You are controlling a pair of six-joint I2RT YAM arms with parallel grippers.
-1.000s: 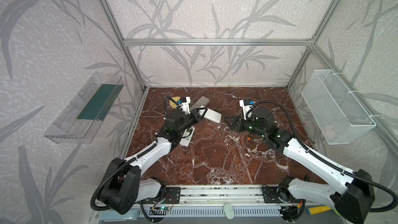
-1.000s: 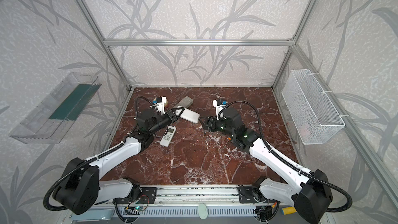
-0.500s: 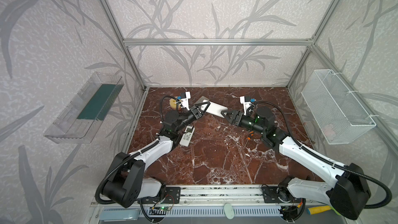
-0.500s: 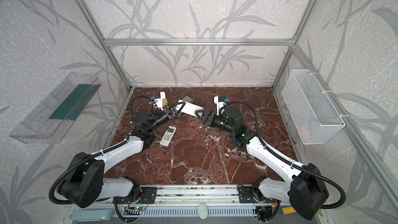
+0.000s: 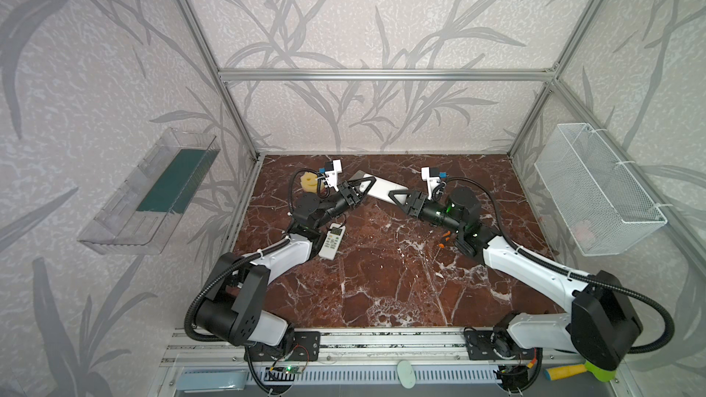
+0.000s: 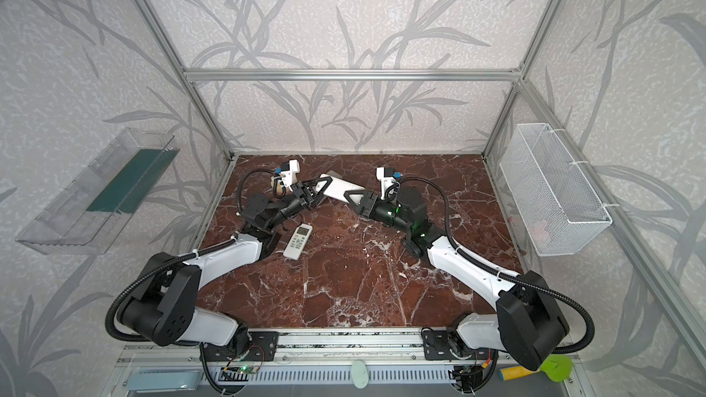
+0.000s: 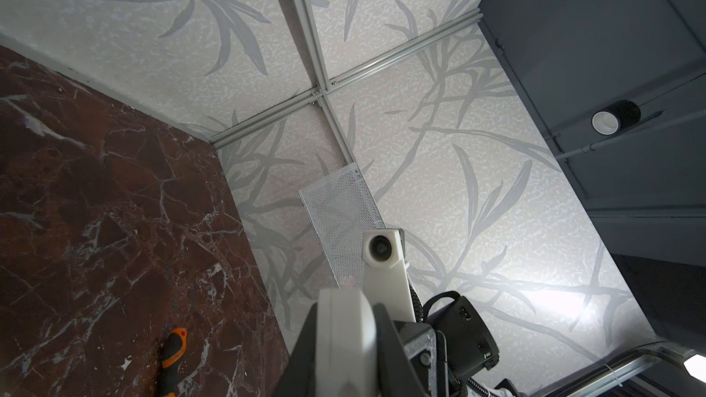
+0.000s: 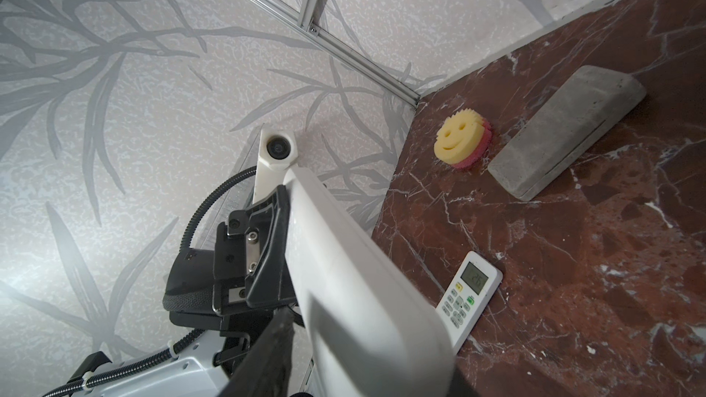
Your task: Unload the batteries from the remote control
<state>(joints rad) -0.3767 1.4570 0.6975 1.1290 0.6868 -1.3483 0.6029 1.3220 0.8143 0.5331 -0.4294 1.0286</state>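
Marble worktop (image 5: 382, 280), red-brown; at twelve o'clock the white remote (image 5: 380, 189) is held above it. The left hand (image 5: 365, 187) is clenched on its nine-o'clock end and the right hand (image 5: 395, 197) is at the three-o'clock end, whether gripping it or not cannot be told. Its batteries are out of sight. A smaller remote (image 5: 331, 241) lies at nine o'clock, with a yellow sponge (image 5: 308, 183) at ten.

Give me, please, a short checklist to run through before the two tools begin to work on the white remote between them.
1. Grip of left tool on white remote: ok.
2. Grip of right tool on its other end: cannot tell.
3. White remote lifted off the table: ok.
4. The batteries in sight: not ok, none shows.
5. Orange-handled screwdriver apart from white remote: ok.
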